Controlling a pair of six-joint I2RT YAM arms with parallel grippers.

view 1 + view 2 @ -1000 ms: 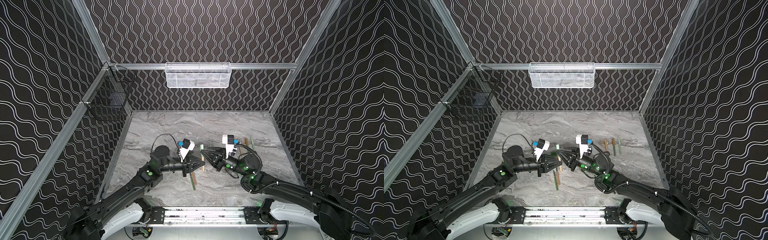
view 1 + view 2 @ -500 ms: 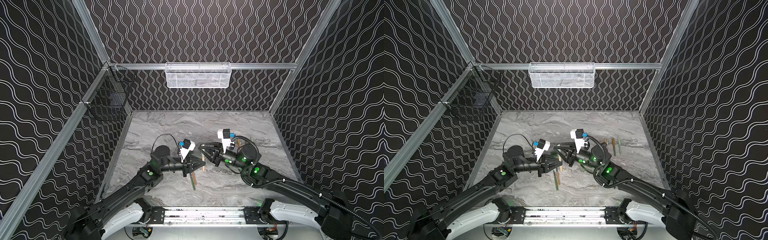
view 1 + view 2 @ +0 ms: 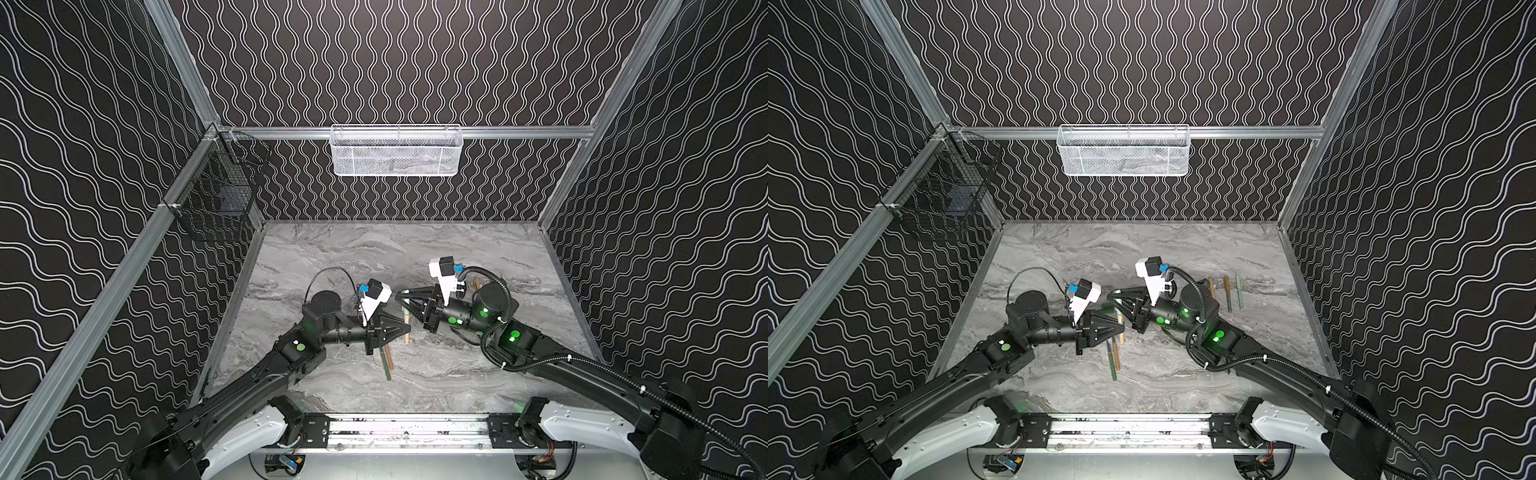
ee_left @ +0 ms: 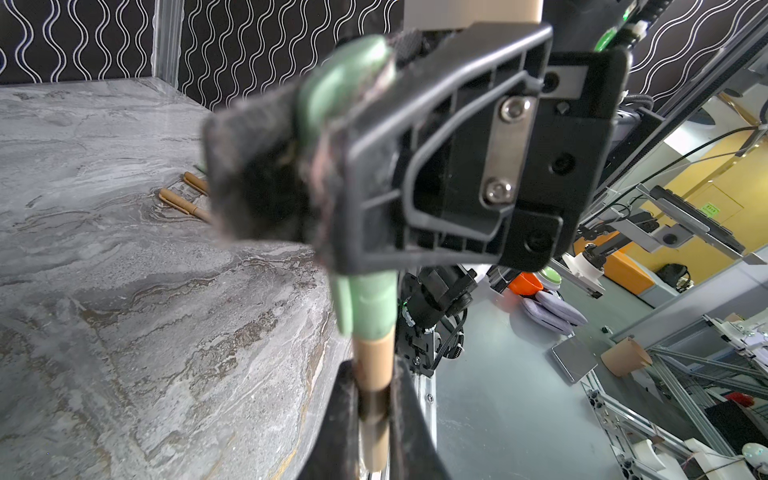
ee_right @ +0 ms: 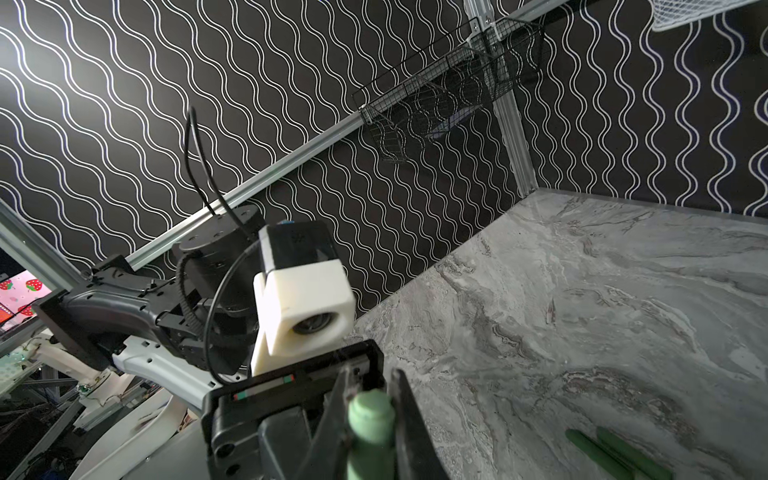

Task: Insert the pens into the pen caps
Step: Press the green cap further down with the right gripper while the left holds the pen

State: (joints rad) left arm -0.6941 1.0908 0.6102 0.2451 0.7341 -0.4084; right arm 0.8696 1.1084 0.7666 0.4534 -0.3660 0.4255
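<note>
My left gripper [image 3: 406, 329] [image 4: 374, 419] is shut on a tan pen [image 4: 373, 365], which it holds crosswise. A pale green pen cap [image 4: 368, 305] [image 5: 370, 419] sits over that pen's far end. My right gripper [image 3: 400, 294] [image 5: 371, 376] is shut on this cap, just beyond the left gripper near the table's middle. In both top views the two grippers meet tip to tip [image 3: 1121, 324]. A dark green pen and a tan one [image 3: 387, 362] lie under the left gripper.
Several more green and tan sticks [image 3: 1227, 291] lie behind the right arm. Two tan ones [image 4: 183, 203] show in the left wrist view, green ones [image 5: 611, 453] in the right. A white mesh basket [image 3: 397, 151] hangs at the back, a black wire basket [image 3: 216, 199] on the left wall.
The right gripper swung left and farther back, its wrist rising, and its jaws tightened on the cap. The left arm kept still with the pen.
</note>
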